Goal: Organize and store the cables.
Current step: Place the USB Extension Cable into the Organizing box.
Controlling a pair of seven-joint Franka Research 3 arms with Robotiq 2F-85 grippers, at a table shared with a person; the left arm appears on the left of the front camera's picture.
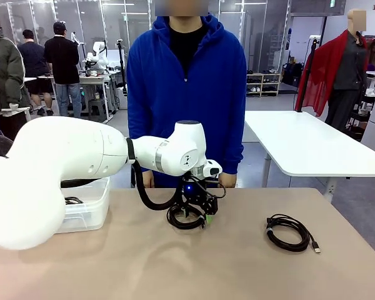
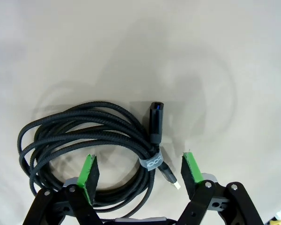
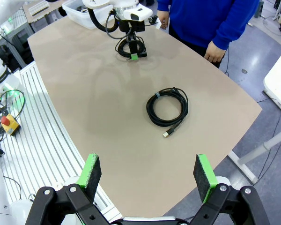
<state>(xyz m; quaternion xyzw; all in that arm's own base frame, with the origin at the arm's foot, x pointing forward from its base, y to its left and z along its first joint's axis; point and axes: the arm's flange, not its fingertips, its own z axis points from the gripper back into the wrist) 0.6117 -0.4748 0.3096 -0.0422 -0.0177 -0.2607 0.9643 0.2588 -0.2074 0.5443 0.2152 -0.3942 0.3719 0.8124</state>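
Left wrist view. The left gripper [image 2: 140, 171] pointed down at the tan table [image 2: 131, 42]. Its green pads [image 2: 90, 173] stood apart on either side of the strapped portion of a braided cable coil [image 2: 75, 126]. The bundle, bound by a grey strap [image 2: 150, 163], ran between the jaws. Neither pad appeared to press on it, so the gripper read as open with nothing gripped. A USB connector [image 2: 156, 115] lay just beyond the strap, and a smaller plug tip [image 2: 172, 180] poked out near one pad.

Front view. This coil lay at mid-table before the person in a blue hoodie [image 1: 186, 94]. A clear plastic bin [image 1: 90, 215] sat well apart on the robot's left, and a second cable coil [image 1: 289, 231] rested on the robot's right.

Right wrist view. The right gripper [image 3: 147, 176] hung open and empty above the near table edge, well apart from the second coil.

The step in hand was judged to be closing on the strapped bundle. To do it well, the jaws should close at the strap, where every strand is gathered, so that no loop is left outside. The small plug tip should be kept off the pad face. The lift should go straight up, high enough for the hanging loops to clear the bin wall.
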